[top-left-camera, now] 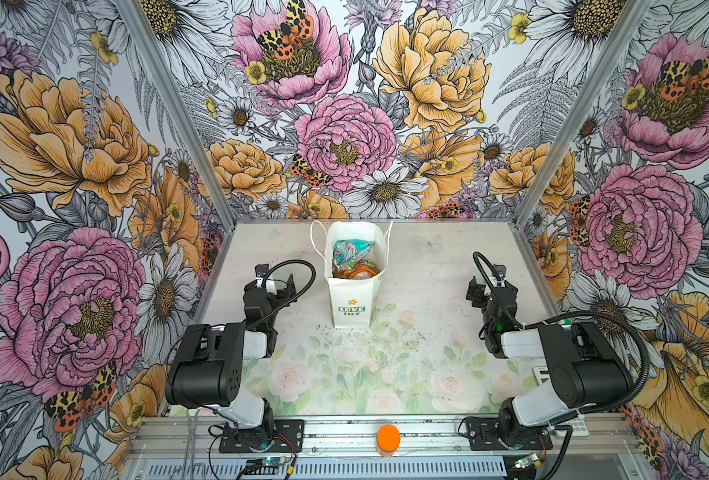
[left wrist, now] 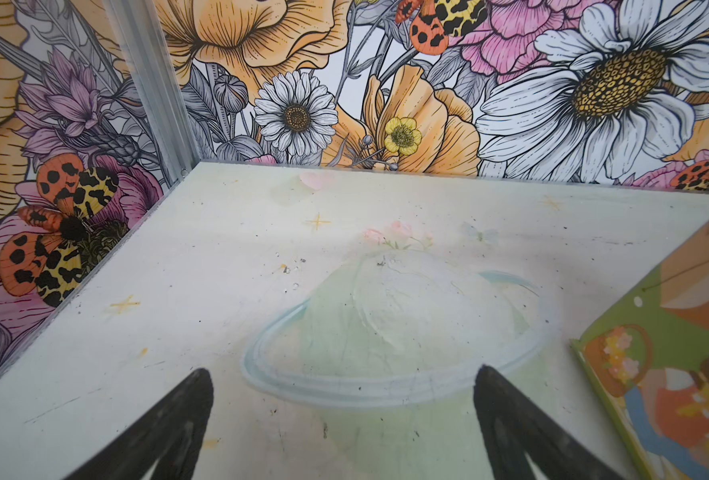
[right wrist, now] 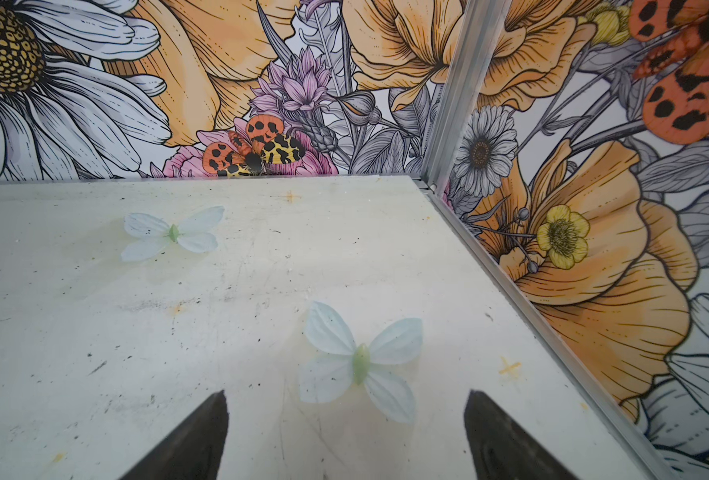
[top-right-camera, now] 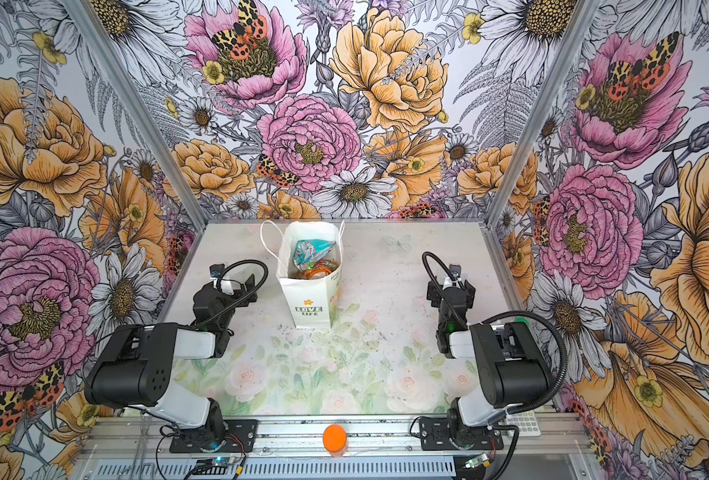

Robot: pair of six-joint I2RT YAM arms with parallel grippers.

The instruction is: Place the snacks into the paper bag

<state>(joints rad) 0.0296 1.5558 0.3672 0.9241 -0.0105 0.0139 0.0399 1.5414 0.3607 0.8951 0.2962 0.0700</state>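
Nearest you, on the metal front rail, sits a round orange cap (top-left-camera: 388, 437), and a white keypad calculator (top-right-camera: 523, 424) lies by the right arm's base; neither belongs to the job. Beyond them is the pale rose-printed tabletop (top-left-camera: 386, 374), and you will find no loose packet on it in either top view or in either wrist view.

Further in, the two tools flank the bag, each well apart from it. The black left gripper (left wrist: 342, 374) has its jaws spread wide with only bare table between them. The black right gripper (right wrist: 346, 397) is likewise parted and carries nothing, with a printed pale butterfly (right wrist: 359, 361) just ahead of its tips.

Between them, toward the back of the table, the upright white paper bag (top-left-camera: 355, 299) with cord handles and "LOVE LIFE" on its narrow side stands open-mouthed. The snacks are inside it: a crinkly teal packet (top-left-camera: 350, 251) on top and an orange-and-white packet (top-left-camera: 357, 270) beside it; whatever lies under these is hidden, so you cannot count them.

Judging from this, your loading looks finished, or as near as the views can confirm. Nothing seems left to pick up.
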